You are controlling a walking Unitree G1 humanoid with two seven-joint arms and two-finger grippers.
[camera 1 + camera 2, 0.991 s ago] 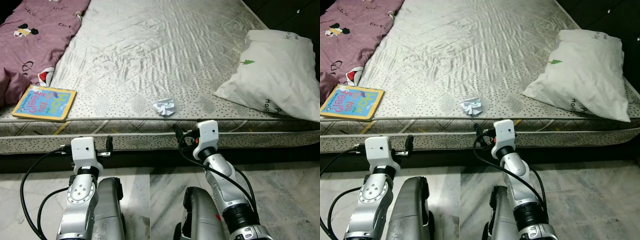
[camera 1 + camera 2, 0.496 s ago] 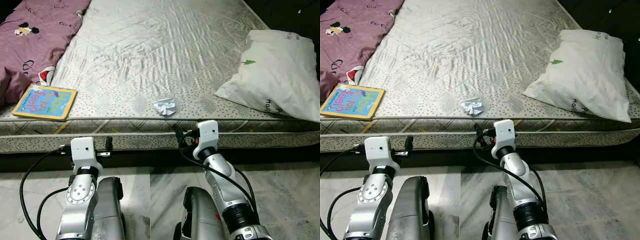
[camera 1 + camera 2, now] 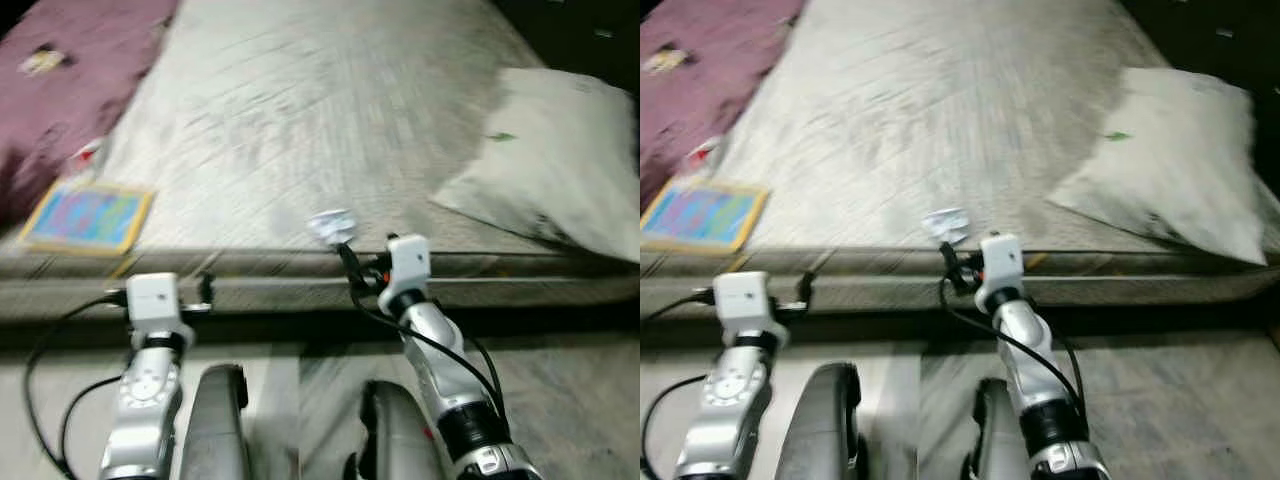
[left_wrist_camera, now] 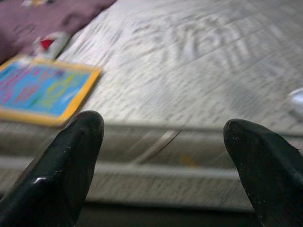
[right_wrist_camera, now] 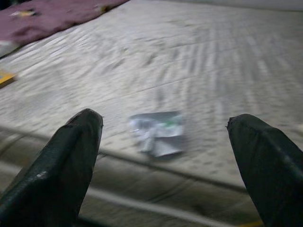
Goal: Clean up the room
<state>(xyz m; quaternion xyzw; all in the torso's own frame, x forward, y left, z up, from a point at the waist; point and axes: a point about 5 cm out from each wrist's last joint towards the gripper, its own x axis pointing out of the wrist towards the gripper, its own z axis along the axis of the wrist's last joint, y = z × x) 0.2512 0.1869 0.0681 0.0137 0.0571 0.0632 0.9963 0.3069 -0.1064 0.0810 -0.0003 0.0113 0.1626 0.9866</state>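
Aiming right gripper point(image 5: 165, 156), fingers spread wide, at small crumpled white paper wad point(image 5: 158, 132) near front edge of grey quilted mattress point(image 3: 300, 120). Best to centre wad betw. fingertips, then close gently w/o snagging fabric. Left gripper point(image 4: 163, 165) also spread, idle, nr blue-yellow picture book point(image 4: 45, 90).

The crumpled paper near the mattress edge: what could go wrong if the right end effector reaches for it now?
1. The views are blurred, so aim at the paper may be off.
2. The paper lies near the mattress edge; the open right end effector might push it off or catch the fabric.
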